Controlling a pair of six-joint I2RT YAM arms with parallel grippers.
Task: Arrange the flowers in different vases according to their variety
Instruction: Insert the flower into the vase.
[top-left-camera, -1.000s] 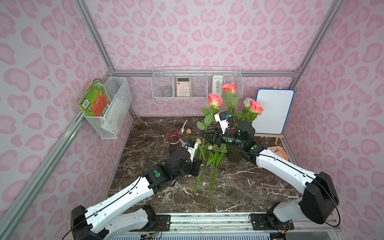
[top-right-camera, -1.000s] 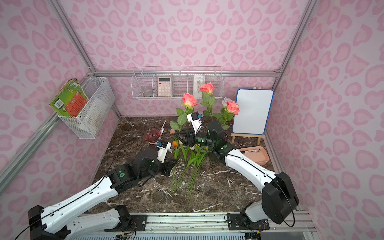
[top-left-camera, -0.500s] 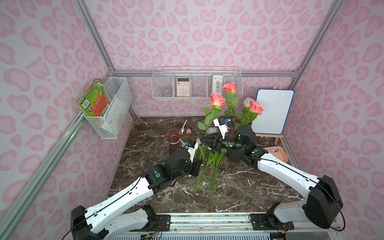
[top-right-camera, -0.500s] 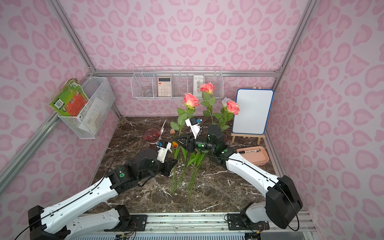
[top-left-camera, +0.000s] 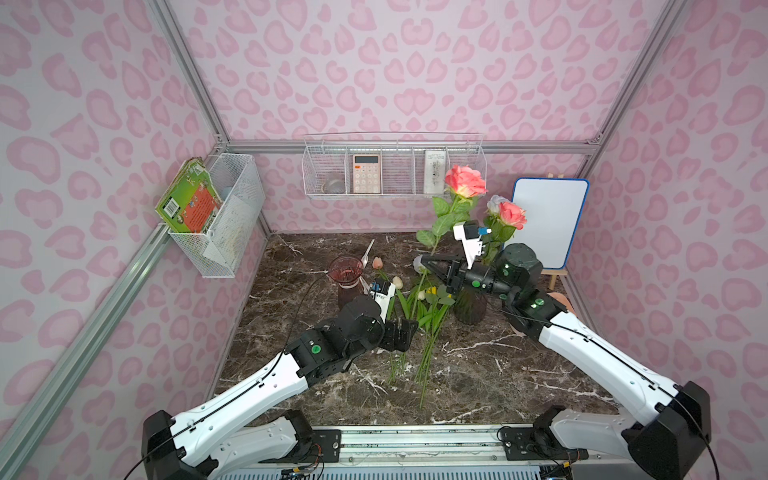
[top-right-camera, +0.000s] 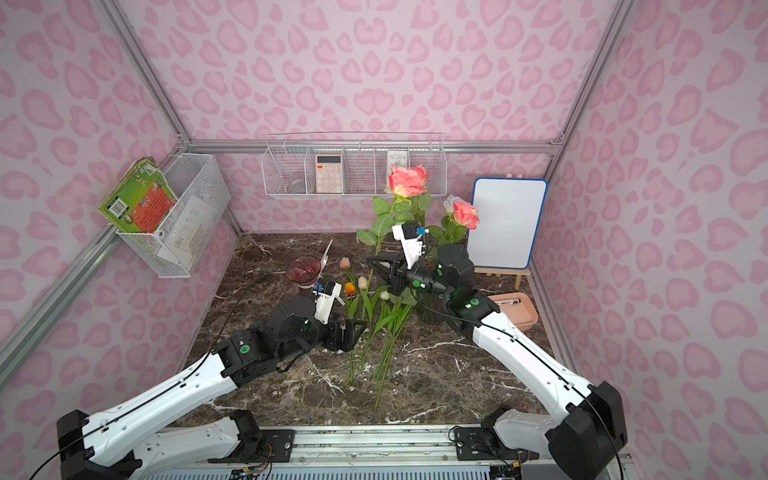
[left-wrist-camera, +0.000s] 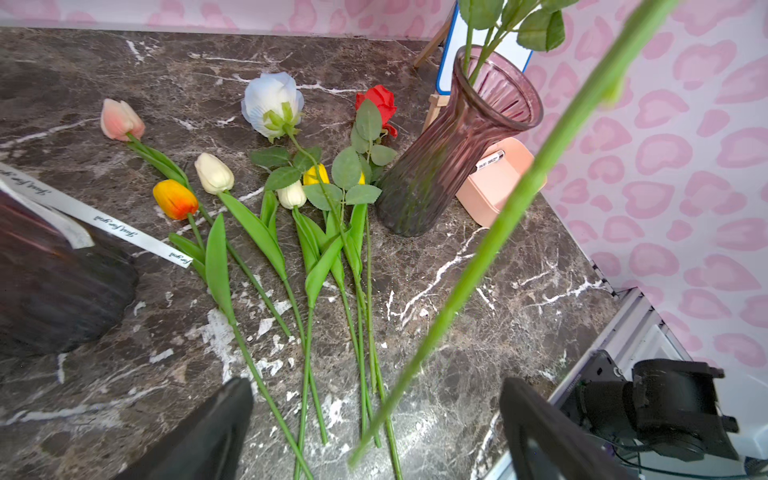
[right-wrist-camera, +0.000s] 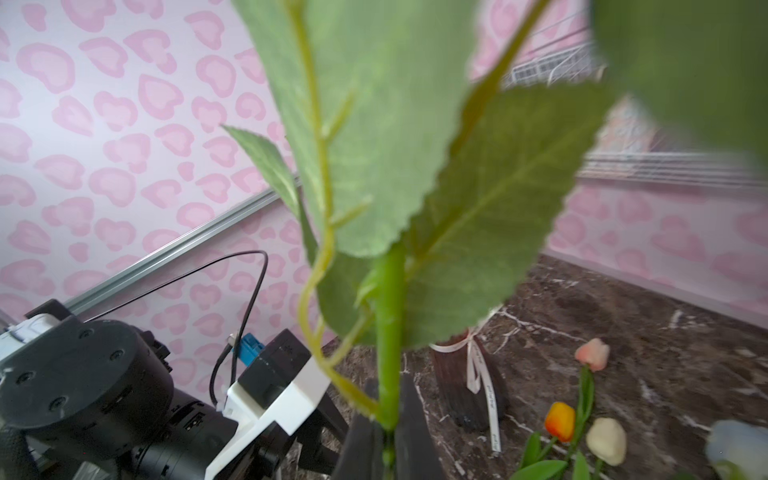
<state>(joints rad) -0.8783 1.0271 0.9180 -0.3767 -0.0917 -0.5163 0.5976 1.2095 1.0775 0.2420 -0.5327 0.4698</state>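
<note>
The ribboned vase (top-left-camera: 345, 278) stands upright. Just right of it and nearer the robot, the left gripper (top-left-camera: 405, 332) has its jaws spread wide; the stem end of the pink rose (top-left-camera: 464, 181) hangs between them, touching neither. Further right of that vase, tulips (left-wrist-camera: 214, 172), a white rose (left-wrist-camera: 272, 102) and a red rose (left-wrist-camera: 380, 102) lie on the marble table (top-left-camera: 478, 374). Above them the right gripper (top-left-camera: 424, 262) is clenched on the upright pink rose's stem. Farthest right of the ribboned vase, the plain vase (top-left-camera: 469, 307) holds a second pink rose (top-left-camera: 512, 214).

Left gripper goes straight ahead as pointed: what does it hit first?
Probably the rose stem, slanting just ahead of the open left gripper and held by the right gripper; tulips lie beyond. Depth unclear.
</note>
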